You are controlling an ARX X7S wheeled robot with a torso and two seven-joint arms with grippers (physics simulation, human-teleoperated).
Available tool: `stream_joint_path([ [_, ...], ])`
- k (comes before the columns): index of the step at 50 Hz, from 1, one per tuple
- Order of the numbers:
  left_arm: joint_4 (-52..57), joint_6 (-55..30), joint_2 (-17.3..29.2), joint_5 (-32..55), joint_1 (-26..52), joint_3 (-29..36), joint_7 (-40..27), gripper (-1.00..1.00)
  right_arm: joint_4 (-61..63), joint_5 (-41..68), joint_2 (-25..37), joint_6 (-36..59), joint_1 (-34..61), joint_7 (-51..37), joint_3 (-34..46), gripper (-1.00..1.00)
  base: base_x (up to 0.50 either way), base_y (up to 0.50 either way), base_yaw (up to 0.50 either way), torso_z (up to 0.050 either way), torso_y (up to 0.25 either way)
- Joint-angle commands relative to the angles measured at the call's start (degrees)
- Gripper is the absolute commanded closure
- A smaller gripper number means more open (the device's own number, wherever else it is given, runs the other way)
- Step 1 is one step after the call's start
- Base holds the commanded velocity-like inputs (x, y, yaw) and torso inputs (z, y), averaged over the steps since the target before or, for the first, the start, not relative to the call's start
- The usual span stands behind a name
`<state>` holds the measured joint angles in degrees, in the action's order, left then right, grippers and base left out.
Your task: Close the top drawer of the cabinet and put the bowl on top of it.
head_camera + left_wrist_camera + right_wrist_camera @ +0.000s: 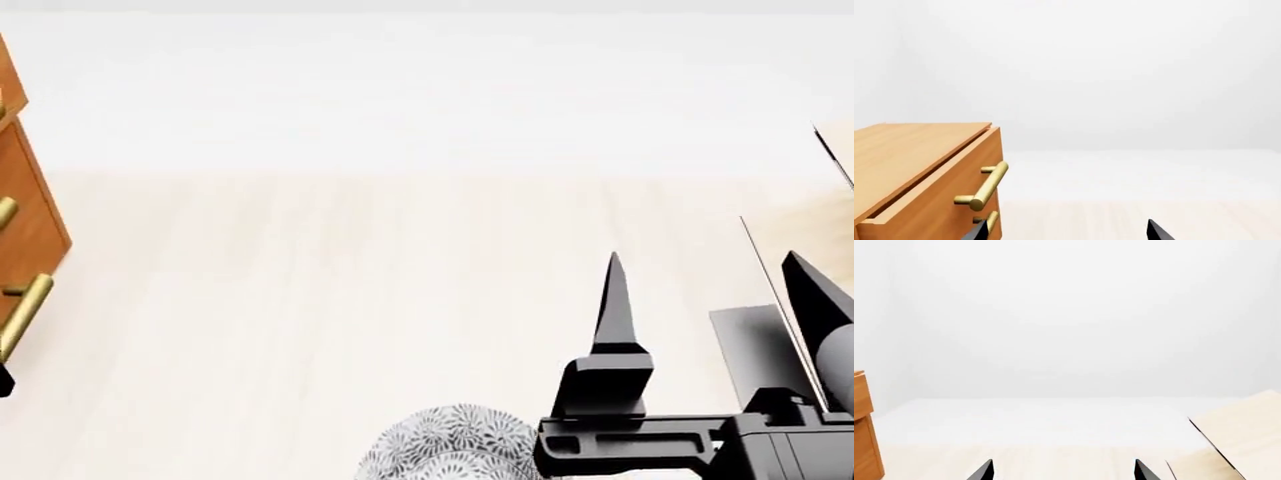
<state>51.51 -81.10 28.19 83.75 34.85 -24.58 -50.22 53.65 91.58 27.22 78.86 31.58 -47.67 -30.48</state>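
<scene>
While the head view catches only a sliver of the reddish-brown wooden cabinet [30,215] at the pale wood tabletop's [334,300] left edge, the left wrist view shows its top drawer [941,200] pulled slightly out — a dark gap under the cabinet's top, brass bar handle [987,186] forward. Only the head view shows the white, grey-leaf-patterned bowl [451,447], at the near edge, just beside the right gripper [714,290], whose black fingers stand wide apart. Just the left gripper's [1067,232] two fingertips show, well spread.
</scene>
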Motion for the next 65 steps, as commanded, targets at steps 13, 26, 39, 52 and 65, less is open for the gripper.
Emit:
stream_joint_path([
  [13, -0.1, 2.0, 2.3, 4.4, -0.2, 1.0, -3.7, -1.00, 0.2, 1.5, 1.5, -2.3, -1.4, -0.9, -0.2, -1.00, 0.50, 0.00, 0.00, 0.000, 0.001],
  [26, -0.1, 2.7, 2.5, 3.6, -1.4, 1.9, -2.4, -1.00, 2.0, -1.6, 1.7, -2.8, -2.8, 1.4, -1.2, -1.00, 0.15, 0.00, 0.00, 0.000, 0.000],
  [39, -4.8, 7.9, 1.8, -16.0, -2.2, 9.7, 10.4, -1.00, 5.4, -14.7, -0.2, -6.9, -10.1, 12.0, 0.9, -1.00, 0.00, 0.00, 0.00, 0.000, 0.000],
  [52, -9.3, 13.3, 2.8, -25.3, -4.1, 14.7, 15.1, -1.00, 5.1, -19.8, 3.0, -15.6, -14.8, 13.0, 6.7, -1.00, 0.00, 0.00, 0.00, 0.000, 0.000],
  [65, -16.8, 20.3, 3.9, -36.2, -3.8, 22.3, 19.2, -1.00, 4.2, -25.2, 4.1, -20.3, -18.6, 15.6, 9.8, -1.00, 0.00, 0.00, 0.00, 0.000, 0.000],
])
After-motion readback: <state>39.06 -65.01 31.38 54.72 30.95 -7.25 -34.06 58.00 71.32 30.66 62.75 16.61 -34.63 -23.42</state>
